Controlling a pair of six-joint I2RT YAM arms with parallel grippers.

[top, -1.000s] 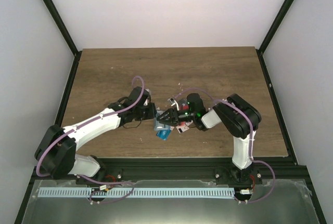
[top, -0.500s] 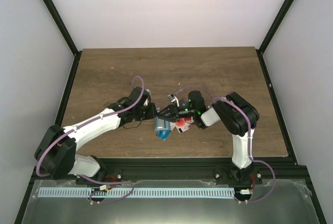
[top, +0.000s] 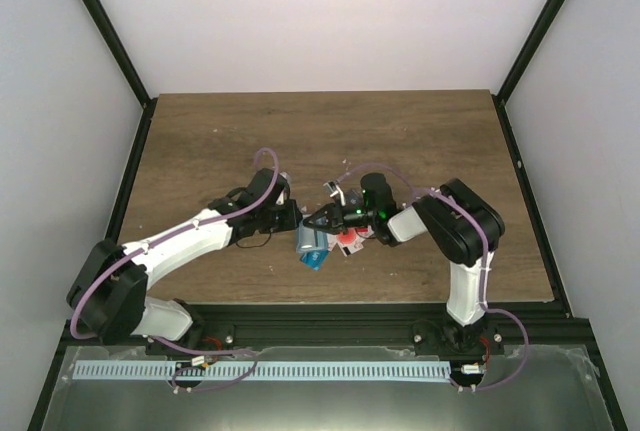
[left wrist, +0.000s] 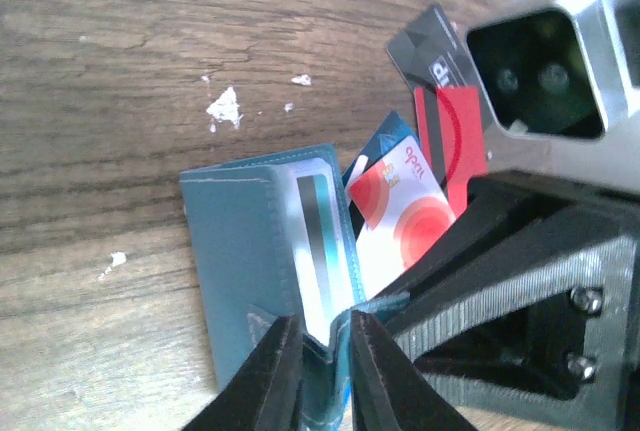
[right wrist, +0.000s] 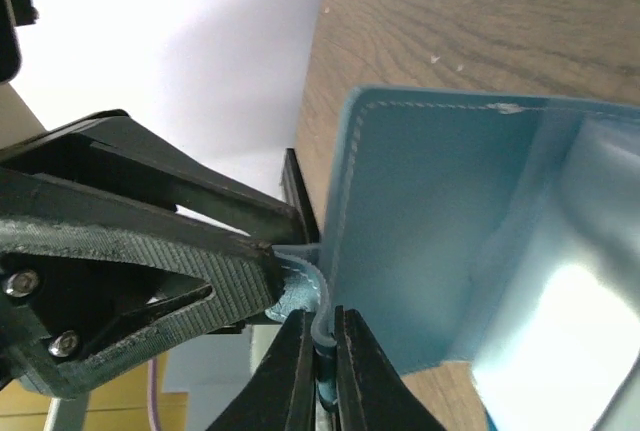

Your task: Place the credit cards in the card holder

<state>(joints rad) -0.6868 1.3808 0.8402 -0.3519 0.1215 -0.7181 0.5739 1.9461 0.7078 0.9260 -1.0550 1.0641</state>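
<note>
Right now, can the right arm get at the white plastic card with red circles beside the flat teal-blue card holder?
Probably not: the right gripper is shut on the teal-blue card holder, though the white red-circle card lies beside it.

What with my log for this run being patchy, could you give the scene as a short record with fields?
Left gripper: opening at an edge of the flat teal-blue card holder
Right gripper: shut on a thin flap of that holder
Holder: open, a black-striped card in its slot
Loose cards: white card with red circles, red card, black card, beside the holder
Surface: brown wooden table
</note>
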